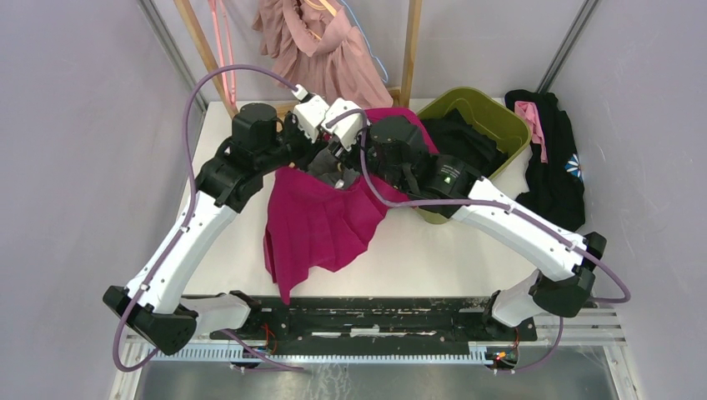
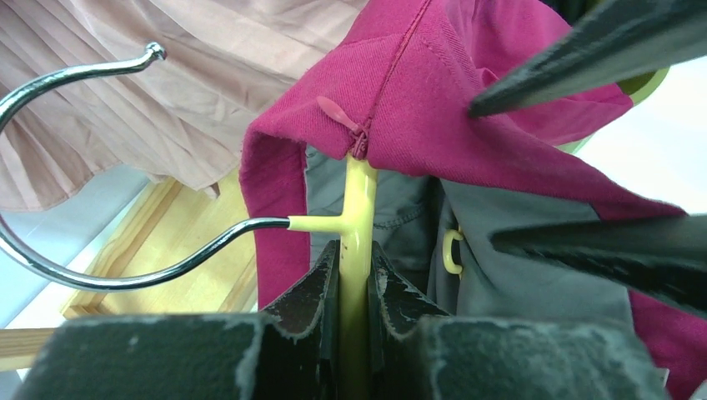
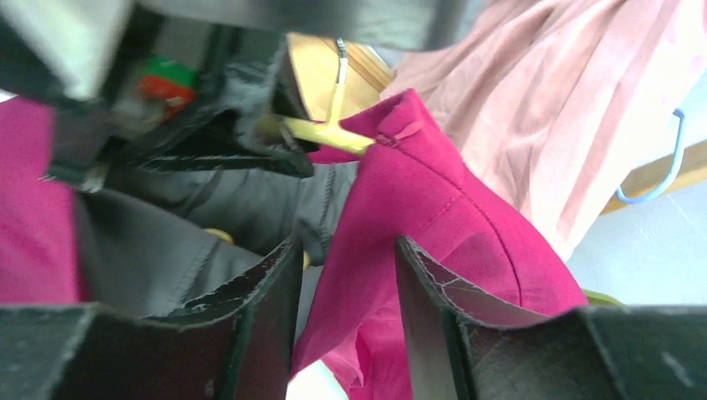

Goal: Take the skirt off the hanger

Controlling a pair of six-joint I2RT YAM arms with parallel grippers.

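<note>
— Where is the skirt sitting for you?

— I'm seeing the skirt point(image 2: 433, 108) lying straight ahead of my left claw point(image 2: 354, 258), just beyond its fingertips, its stitched top edge riding over the far part of the hanger point(image 2: 357, 200). The rest is draping down below both claws toward the table point(image 1: 433, 258)

— And what is the left claw holding?

— It's squeezing together on the hanger's yellow bar, just on the near side of where the metal hook point(image 2: 50, 83) is branching off to the left. The bar is running lengthwise straight out from between the fingers and into the cloth. I'm judging that as the line the skirt has to slide along, away from that claw

— Which arm is taking the pull?

— The right claw point(image 3: 346, 267) is sitting nearer the cloth, ahead and to the right of the left one. Its fingers are standing apart, one on each side of the folded top edge, with cloth lying in the gap and not yet pinched

— Anything catching?

— I'm noticing a grey lining point(image 2: 517, 275) inside the skirt and a small yellow clip point(image 2: 450, 250) just right of the bar. I can't tell whether it's biting the cloth. I'm thinking of closing right, then drawing outward along the bar while left is bracing the hanger
</note>
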